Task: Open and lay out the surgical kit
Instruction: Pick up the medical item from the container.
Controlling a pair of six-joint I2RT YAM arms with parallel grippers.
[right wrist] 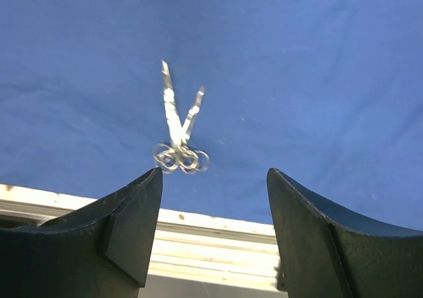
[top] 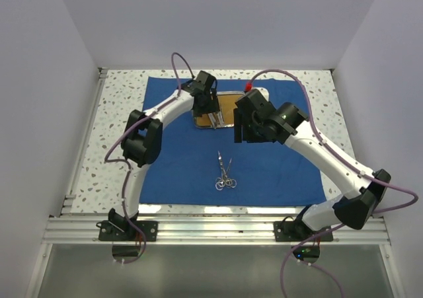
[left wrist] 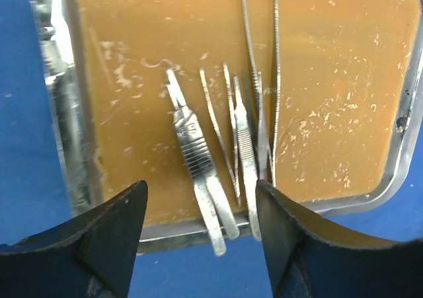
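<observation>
Speckled bench, kit partly laid out

Speckled white table [top: 119, 113] carries the royal-blue cloth wrap [top: 172, 172], spread flat to serve as the laying-out field. At the cloth's far middle sits the rounded-rectangle steel tray [left wrist: 344, 113] with an orange-brown floor. The left gripper [left wrist: 201, 187] hovers over the tray's near rim, fingers apart and empty. It straddles the silver tweezers [left wrist: 198, 159] inside, probably lining up a pick. The right gripper [right wrist: 215, 172] hangs just right of the tray, fingers apart, holding nothing. Near the cloth's centre lie 2 ring-handled silver instruments [right wrist: 177, 129], crossed in a V, well apart from the tray.
</observation>
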